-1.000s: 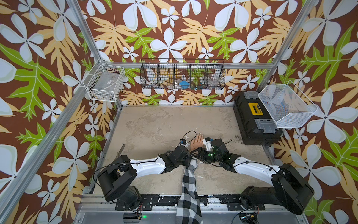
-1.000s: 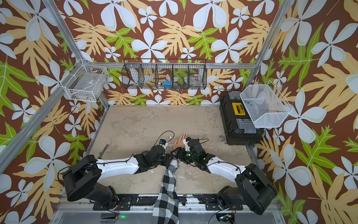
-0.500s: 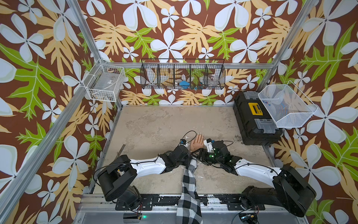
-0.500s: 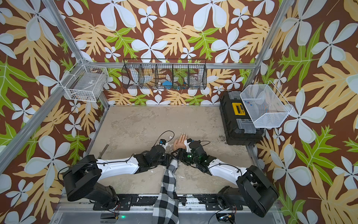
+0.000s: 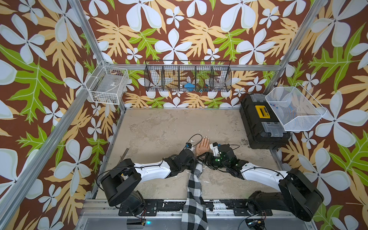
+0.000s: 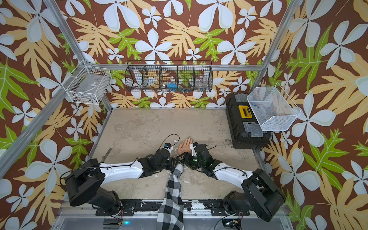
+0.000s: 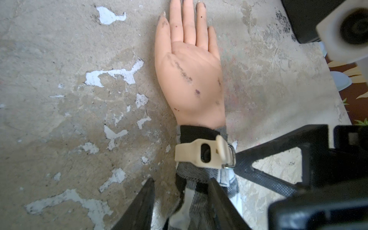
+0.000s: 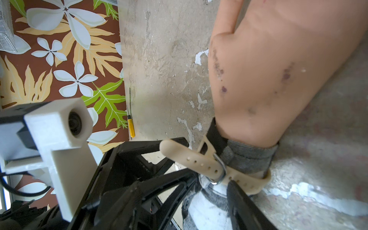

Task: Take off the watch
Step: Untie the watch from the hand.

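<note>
Cream-strapped watch still fastened; left gripper part open around sleeve, right gripper open at buckle.

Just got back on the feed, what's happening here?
The left gripper straddles the mannequin's plaid-sleeved forearm behind the watch strap. The right gripper, open, has a fingertip at the metal buckle. The strap's free end sticks out loose, but it is still buckled on, so not off yet.

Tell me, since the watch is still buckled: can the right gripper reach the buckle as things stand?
Probably yes: the buckle faces the right gripper, one finger sits at the strap beside it, and nothing lies between them.
</note>
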{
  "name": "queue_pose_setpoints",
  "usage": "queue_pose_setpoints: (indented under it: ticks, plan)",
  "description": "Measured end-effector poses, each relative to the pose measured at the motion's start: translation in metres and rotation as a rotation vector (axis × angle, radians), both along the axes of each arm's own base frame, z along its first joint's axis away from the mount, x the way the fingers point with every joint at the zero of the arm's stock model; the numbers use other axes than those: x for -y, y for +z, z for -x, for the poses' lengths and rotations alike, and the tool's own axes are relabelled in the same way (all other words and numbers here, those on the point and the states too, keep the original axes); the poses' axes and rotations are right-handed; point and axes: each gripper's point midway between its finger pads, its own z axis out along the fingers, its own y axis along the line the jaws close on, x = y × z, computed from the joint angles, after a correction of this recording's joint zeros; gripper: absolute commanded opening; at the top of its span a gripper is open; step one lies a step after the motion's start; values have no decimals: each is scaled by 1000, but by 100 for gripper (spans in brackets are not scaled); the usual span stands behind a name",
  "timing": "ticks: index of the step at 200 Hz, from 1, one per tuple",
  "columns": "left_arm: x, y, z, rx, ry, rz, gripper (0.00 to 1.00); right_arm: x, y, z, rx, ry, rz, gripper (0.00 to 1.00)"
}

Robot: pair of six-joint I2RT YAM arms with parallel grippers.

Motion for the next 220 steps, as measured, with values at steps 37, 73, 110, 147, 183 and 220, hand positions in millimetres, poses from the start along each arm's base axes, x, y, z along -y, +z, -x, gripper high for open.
queue_pose_setpoints:
  ticks: [37,73,110,147,183,220]
  plan:
    - [0,0,0,-1,1,0,46,-2,1,-3,3,1,-2,68]
    - [0,0,0,-2,2,1,46,-6,7,-8,19,5,-8,68]
    - [0,0,0,-1,0,7,45,-9,16,-12,37,9,-19,67]
    - [1,-1,0,-3,2,12,45,-13,18,-16,45,16,-20,67]
    - [1,0,0,-2,1,16,45,-18,21,-22,49,24,-21,67]
    - [2,0,0,-4,1,21,45,-28,27,-30,60,47,-32,66]
